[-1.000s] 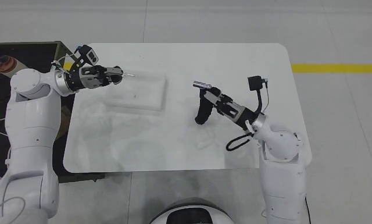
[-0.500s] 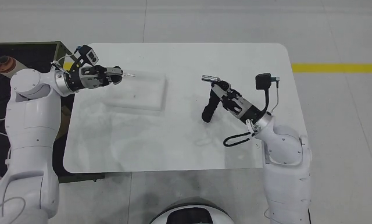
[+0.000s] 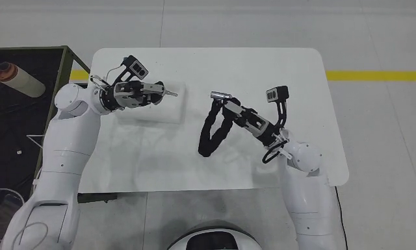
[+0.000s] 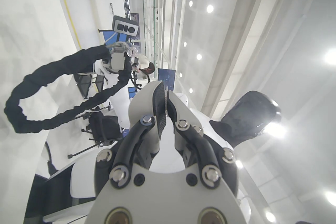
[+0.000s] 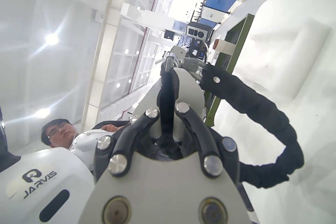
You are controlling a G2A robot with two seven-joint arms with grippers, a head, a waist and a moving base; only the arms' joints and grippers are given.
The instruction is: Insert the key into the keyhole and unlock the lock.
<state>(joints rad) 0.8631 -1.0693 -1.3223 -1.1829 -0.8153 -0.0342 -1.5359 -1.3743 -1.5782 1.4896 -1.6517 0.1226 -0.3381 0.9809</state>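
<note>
Between left fingers (image 4: 143,107) — key (image 4: 166,102); between right fingers (image 5: 188,87), lock (image 5: 249,101).

White pad (image 3: 162,112) on table (image 3: 273,68); green-framed cart (image 3: 39,58) beside table.

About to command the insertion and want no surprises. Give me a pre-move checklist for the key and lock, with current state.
1. Grip on key: ok, the head is pinched between the pads of the left hand.
2. Grip on lock: ok, the right hand is shut on the black cable just behind the lock head.
3. Facing: ok, the keyhole looks almost straight into the left wrist view.
4. Seating of key in keyhole: not ok, the top view shows a clear gap between them.
5. Blade rotation against slot: cannot tell.
6. Path: ok, the cable loops away on the robot's side of the lock head, not between key and keyhole.
</note>
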